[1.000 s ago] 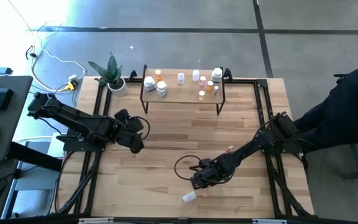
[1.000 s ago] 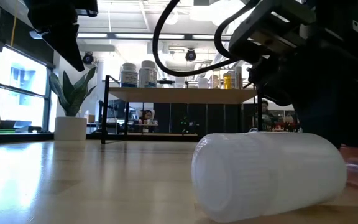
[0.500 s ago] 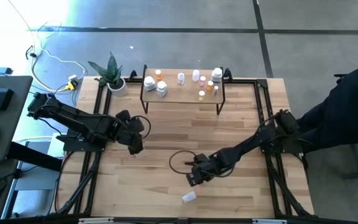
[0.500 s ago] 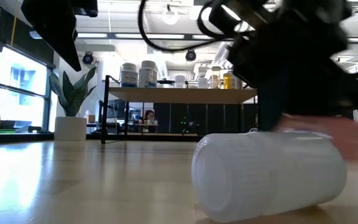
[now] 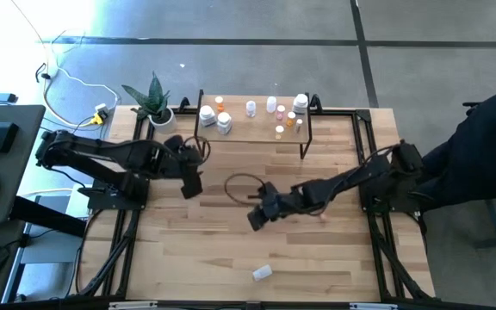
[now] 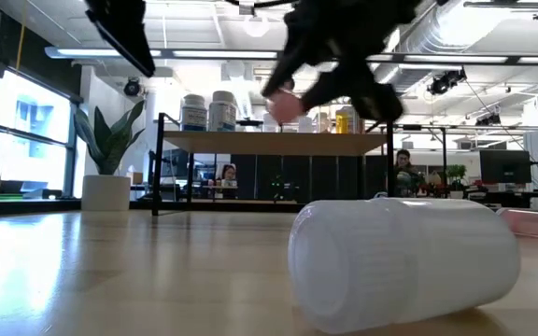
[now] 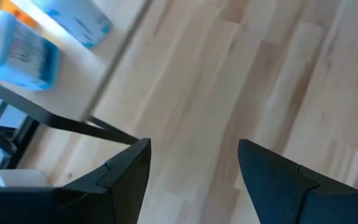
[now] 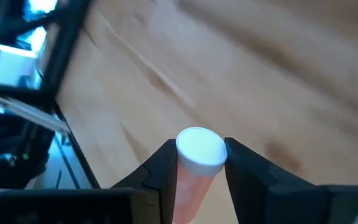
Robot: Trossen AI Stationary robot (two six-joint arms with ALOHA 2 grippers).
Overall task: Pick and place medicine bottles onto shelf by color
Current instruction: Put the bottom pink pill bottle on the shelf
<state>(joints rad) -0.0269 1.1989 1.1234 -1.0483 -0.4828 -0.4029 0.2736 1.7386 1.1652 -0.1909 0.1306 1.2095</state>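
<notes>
Shelf bottles [image 7: 17, 43] blurred, edge-cropped.

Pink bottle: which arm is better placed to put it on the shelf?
Right. The right gripper already holds the pink bottle, lifted over mid-table. The left gripper sits nearer the shelf but its jaws are open and empty.

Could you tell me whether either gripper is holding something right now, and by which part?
The right gripper holds a pinkish bottle, its fingers clamped on the body just below the white cap. The left gripper is open and holds nothing.
</notes>
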